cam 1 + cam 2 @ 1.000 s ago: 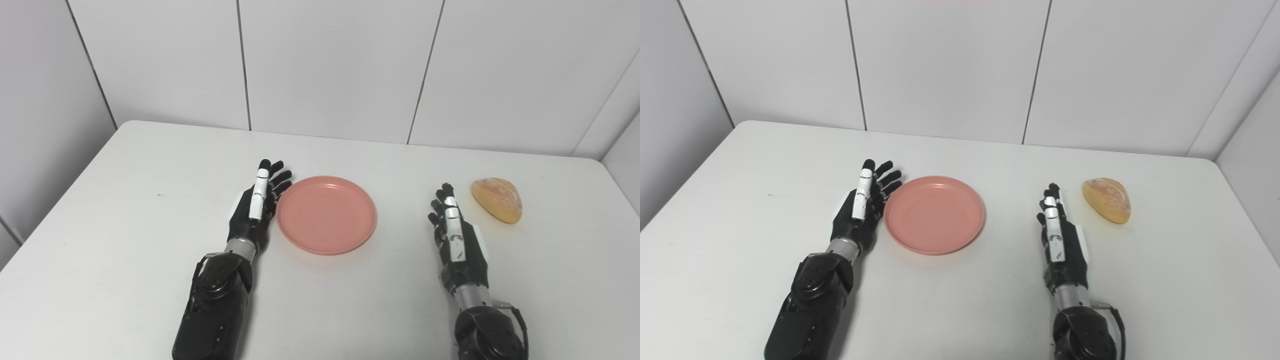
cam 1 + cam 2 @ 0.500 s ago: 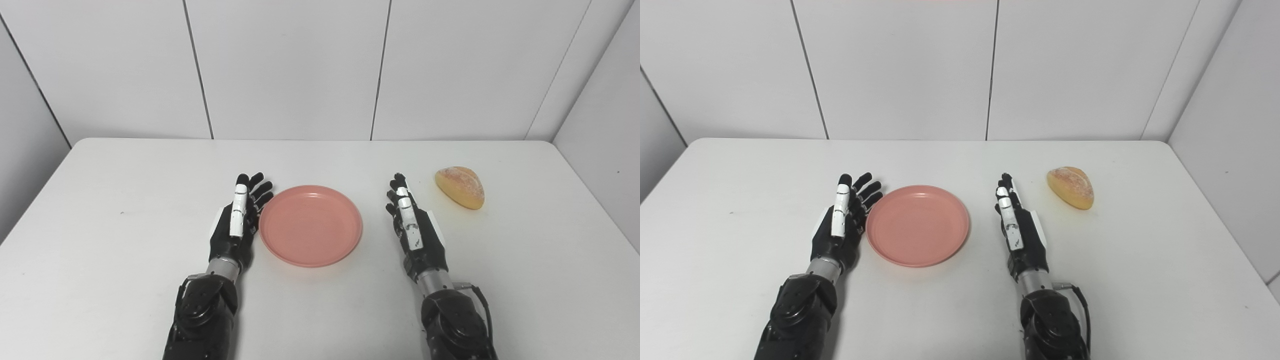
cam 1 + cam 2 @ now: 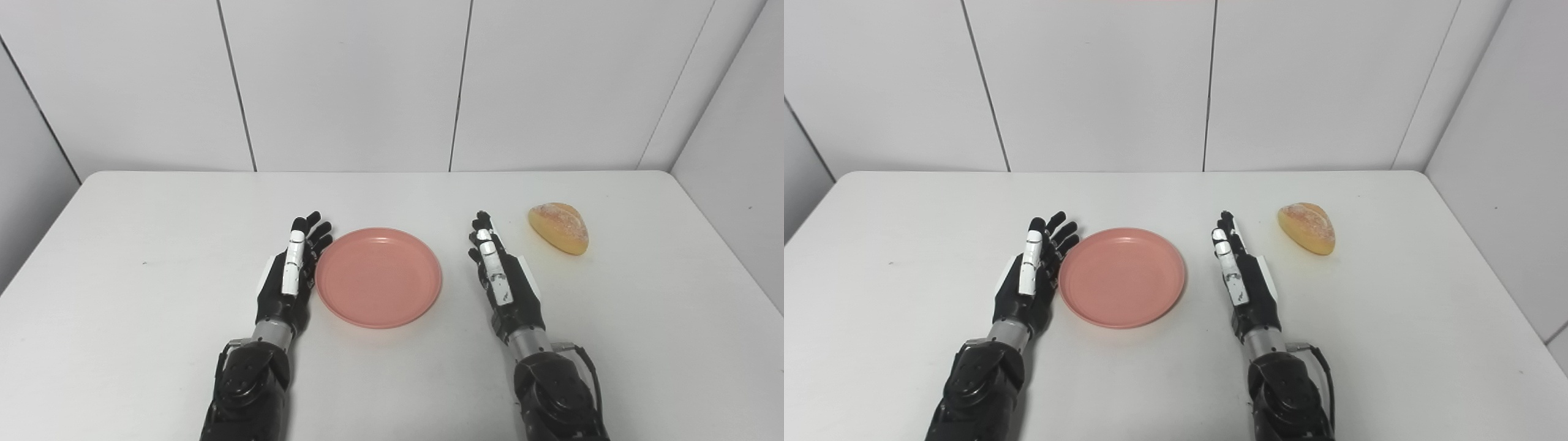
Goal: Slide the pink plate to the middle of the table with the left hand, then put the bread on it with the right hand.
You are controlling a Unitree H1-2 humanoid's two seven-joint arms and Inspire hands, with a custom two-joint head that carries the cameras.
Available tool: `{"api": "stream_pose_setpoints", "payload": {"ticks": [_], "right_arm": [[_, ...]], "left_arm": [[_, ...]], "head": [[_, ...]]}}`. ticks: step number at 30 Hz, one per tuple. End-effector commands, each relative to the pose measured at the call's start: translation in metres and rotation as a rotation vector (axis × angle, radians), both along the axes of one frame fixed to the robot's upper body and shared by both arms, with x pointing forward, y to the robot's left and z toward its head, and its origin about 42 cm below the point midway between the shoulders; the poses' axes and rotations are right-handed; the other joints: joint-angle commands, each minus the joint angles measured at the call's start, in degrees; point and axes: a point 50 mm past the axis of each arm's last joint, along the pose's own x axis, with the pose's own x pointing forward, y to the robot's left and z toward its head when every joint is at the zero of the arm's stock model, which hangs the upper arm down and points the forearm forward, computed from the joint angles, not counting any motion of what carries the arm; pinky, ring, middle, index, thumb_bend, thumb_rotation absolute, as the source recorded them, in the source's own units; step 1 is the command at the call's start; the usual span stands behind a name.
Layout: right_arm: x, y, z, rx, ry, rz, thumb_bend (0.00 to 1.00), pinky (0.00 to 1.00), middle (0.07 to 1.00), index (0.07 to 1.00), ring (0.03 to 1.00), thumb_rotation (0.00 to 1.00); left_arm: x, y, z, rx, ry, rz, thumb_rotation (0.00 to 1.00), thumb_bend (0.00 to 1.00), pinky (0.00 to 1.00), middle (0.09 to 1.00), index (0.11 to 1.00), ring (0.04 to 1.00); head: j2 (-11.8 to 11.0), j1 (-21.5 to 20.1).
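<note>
A: How many things are there?

B: One pink plate (image 3: 378,277), one bread roll (image 3: 559,228), and two robot hands. The plate sits near the middle of the picture. The roll is in the right part of the picture, a bit higher up than the plate and well apart from it.

A: What are the hands doing?

B: The left hand (image 3: 290,282) stands on its edge just beside the plate's left rim. Its fingers are straight and spread a little, and it holds nothing. I can't tell if it touches the rim. The right hand (image 3: 503,280) stands on its edge too, between the plate and the roll. It touches neither one. Its fingers are straight and it holds nothing.

A: What are they on?

B: A white table (image 3: 122,294) with round corners. Behind it are white wall panels (image 3: 343,79) with thin dark lines between them. More wall shows at the left and right edges.

A: Did anything change from half a second ago?

B: Not much. The whole picture slid a tiny bit, so the camera moved. The plate and the roll lie in the same spots on the table. Both hands stay flat and empty like before.
</note>
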Motion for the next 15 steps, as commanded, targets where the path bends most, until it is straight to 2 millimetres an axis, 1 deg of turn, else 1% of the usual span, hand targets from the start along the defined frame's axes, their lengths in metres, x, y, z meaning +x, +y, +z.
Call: {"api": "stream_pose_setpoints", "payload": {"ticks": [1,3,5,8,9,10,12,15], "right_arm": [[0.016,-0.003,0.034,-0.04,-0.162,-0.027,0.68,1.0,1.0,1.0,1.0,0.92],[0.019,-0.009,0.039,-0.102,-0.188,-0.056,0.66,1.0,0.992,0.99,1.0,0.94],[0.023,-0.015,0.044,-0.163,-0.211,-0.075,0.68,1.0,0.996,0.989,1.0,0.96],[0.026,-0.026,0.052,-0.246,-0.252,-0.108,0.68,1.0,0.978,0.979,0.995,0.96],[0.028,-0.03,0.055,-0.276,-0.271,-0.122,0.68,1.0,0.977,0.979,0.994,0.96],[0.029,-0.035,0.059,-0.321,-0.293,-0.142,0.67,1.0,0.97,0.975,0.99,0.95],[0.031,-0.043,0.065,-0.393,-0.335,-0.181,0.66,0.97,0.95,0.957,0.968,0.94],[0.032,-0.049,0.069,-0.434,-0.356,-0.21,0.63,0.96,0.939,0.949,0.957,0.88]], "left_arm": [[0.009,-0.001,0.01,0.019,-0.053,0.001,1.0,0.57,0.96,0.938,0.935,0.949],[0.011,-0.001,0.009,0.024,-0.058,0.012,1.0,0.58,0.96,0.941,0.936,0.949],[0.012,0.0,0.008,0.03,-0.058,0.026,1.0,0.58,0.96,0.942,0.938,0.948],[0.014,0.001,0.007,0.046,-0.059,0.04,1.0,0.57,0.95,0.944,0.939,0.949],[0.015,0.001,0.006,0.05,-0.06,0.043,1.0,0.57,0.95,0.944,0.939,0.949],[0.015,0.002,0.006,0.057,-0.061,0.047,1.0,0.57,0.95,0.945,0.94,0.949],[0.016,0.004,0.006,0.064,-0.062,0.052,1.0,0.57,0.95,0.941,0.937,0.946],[0.017,0.006,0.005,0.073,-0.067,0.055,1.0,0.57,0.94,0.937,0.932,0.944]], "head": [[-0.1,-0.1],[-0.2,-0.2],[-0.2,-0.3],[-0.3,-0.3],[-0.6,-1.0],[-0.7,-1.2],[-0.9,-2.0],[-1.2,-3.4]]}}
